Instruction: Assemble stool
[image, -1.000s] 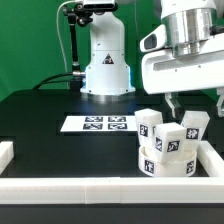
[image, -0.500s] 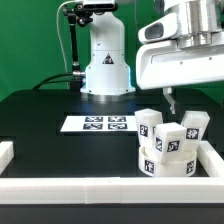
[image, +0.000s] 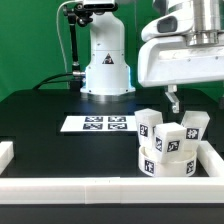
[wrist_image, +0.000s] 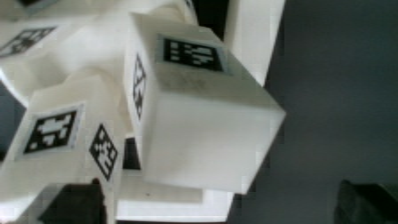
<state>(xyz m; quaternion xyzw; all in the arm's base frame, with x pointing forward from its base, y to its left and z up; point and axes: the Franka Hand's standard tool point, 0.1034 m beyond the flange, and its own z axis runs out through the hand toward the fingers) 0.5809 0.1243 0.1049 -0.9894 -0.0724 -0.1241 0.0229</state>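
Note:
The stool stands at the exterior view's right, by the front rail. Its white round seat (image: 165, 163) lies flat, and three blocky tagged legs (image: 168, 138) stand up on it. My gripper (image: 196, 101) hangs above the legs, apart from them, with one finger (image: 172, 99) showing. In the wrist view a tagged leg (wrist_image: 199, 110) fills the middle. My dark fingertips (wrist_image: 75, 204) stand wide apart at either side of it, and the gripper (wrist_image: 217, 206) is open and holds nothing.
The marker board (image: 97, 123) lies on the black table (image: 50, 130) in front of the robot base (image: 107, 60). White border rails run along the front (image: 100, 188) and the right edge (image: 213, 158), close around the stool.
The gripper has risen a little above the stool legs and drifted slightly. The stool parts have not moved.

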